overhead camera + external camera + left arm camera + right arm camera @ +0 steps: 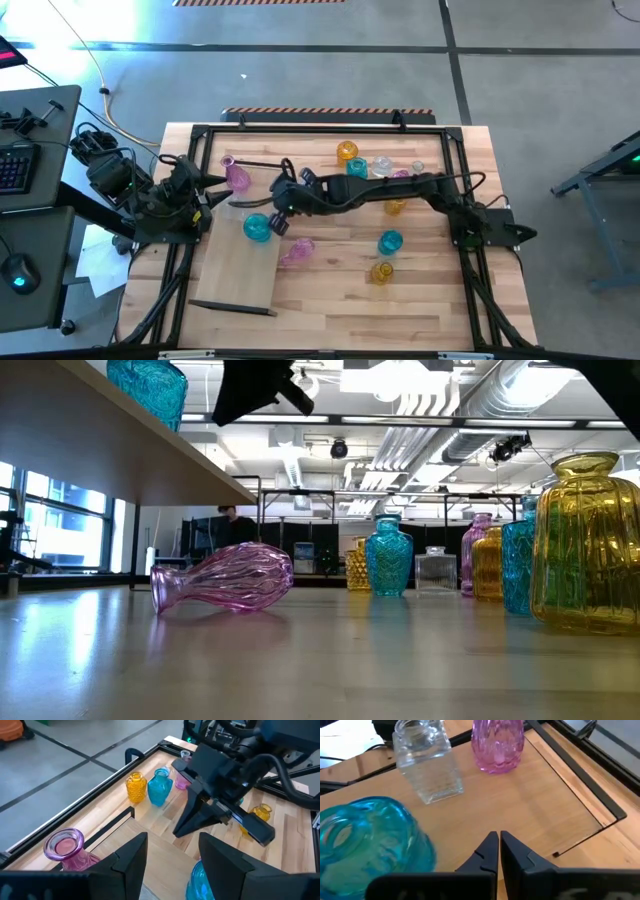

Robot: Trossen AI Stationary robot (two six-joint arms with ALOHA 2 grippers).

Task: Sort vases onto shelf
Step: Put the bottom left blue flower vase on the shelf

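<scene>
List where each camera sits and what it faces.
High: above, straight down on table; both arms show.
Low: table height, facing the room past lying pink vase; dark arm part overhead.
Left wrist: past open left gripper toward shut right gripper.
Right wrist: past right gripper onto shelf.
Shared: teal vase on shelf, all four.

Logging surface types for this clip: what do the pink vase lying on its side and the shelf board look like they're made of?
The pink vase looks like translucent ribbed glass with a glossy finish: the room shows through it and it catches bright highlights, though clear plastic can't be ruled out. The shelf board looks like light wood, smooth and matte, with faint grain lines, edged by a thin dark rail that seems to be metal.
</scene>
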